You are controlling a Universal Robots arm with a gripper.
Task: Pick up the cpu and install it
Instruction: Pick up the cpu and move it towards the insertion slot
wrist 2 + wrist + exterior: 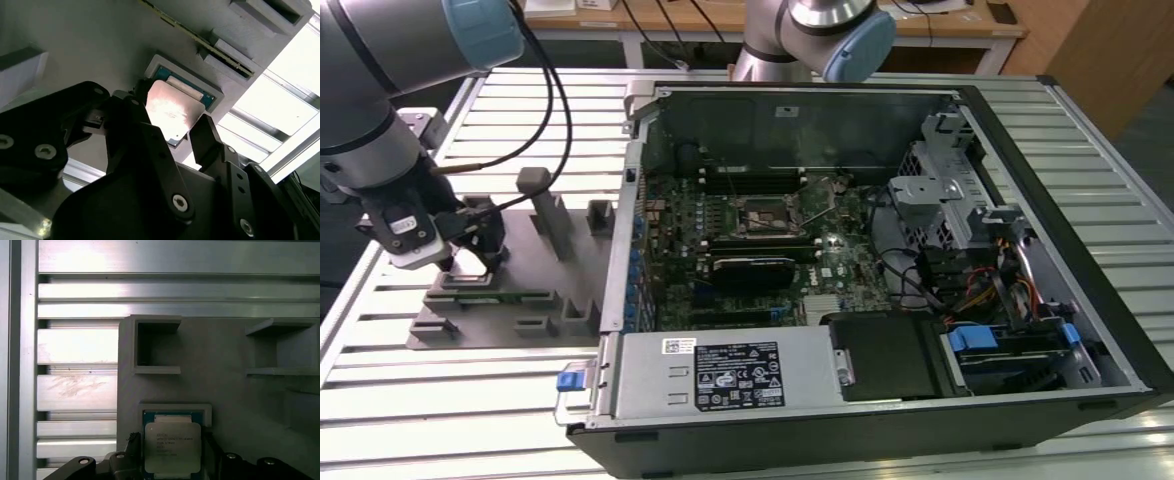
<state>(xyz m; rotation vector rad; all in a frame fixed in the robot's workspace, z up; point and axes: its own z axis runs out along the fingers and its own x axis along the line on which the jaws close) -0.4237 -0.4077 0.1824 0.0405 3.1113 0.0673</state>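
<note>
My gripper (172, 441) has its fingers (206, 134) spread, one on each side of the cpu (172, 450). I think they sit just off its edges, but contact is hard to judge. The cpu lies flat in a pocket of the grey fixture (225, 355). The first wrist view shows small print on its lid, too fine to read; in the second wrist view glare hides it. The exterior view adds the open computer case (1067, 200) with its white label (734, 375).
</note>
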